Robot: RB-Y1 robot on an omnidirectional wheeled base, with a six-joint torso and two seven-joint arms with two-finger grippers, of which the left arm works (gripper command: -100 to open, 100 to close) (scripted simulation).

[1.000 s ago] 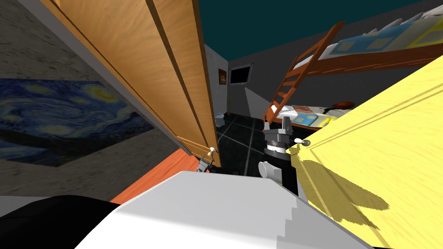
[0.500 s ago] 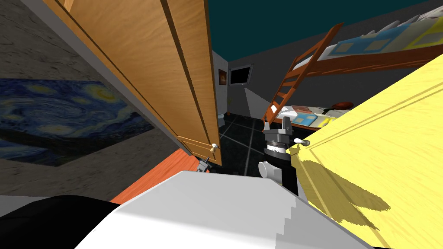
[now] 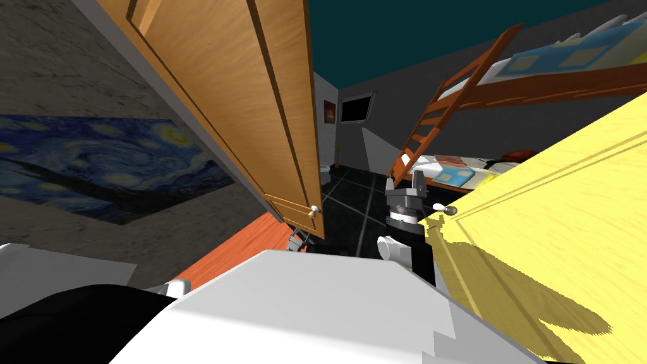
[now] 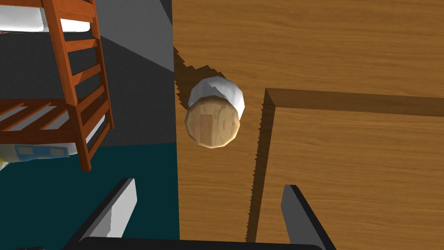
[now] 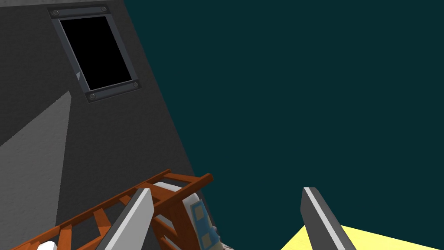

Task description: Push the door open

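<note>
A tall brown wooden door (image 3: 253,107) stands ajar, swung partway into a bedroom, its free edge facing the gap in the doorway. Near that edge sits a round door knob (image 4: 213,113), with a wood-coloured face on a white neck. The robot's left gripper (image 4: 209,186) is low at the door, pointed straight at the panel, with the knob just ahead of it and roughly centred between the two fingers. Those fingers are spread wide, hold nothing and do not touch the knob. The right gripper (image 3: 404,183) is raised in the gap beside the door's free edge, its fingers also spread wide and empty. Across the gap from the wooden door, a bright yellow door (image 3: 556,227) with a small white handle (image 3: 442,207) slants across the robot's right. Past the wooden door's edge, a red-brown bunk bed ladder (image 3: 436,120) stands on a dark tiled floor (image 3: 354,196). On the grey wall on the door's hinge side hangs a swirling blue night-sky painting (image 3: 107,167).
</note>
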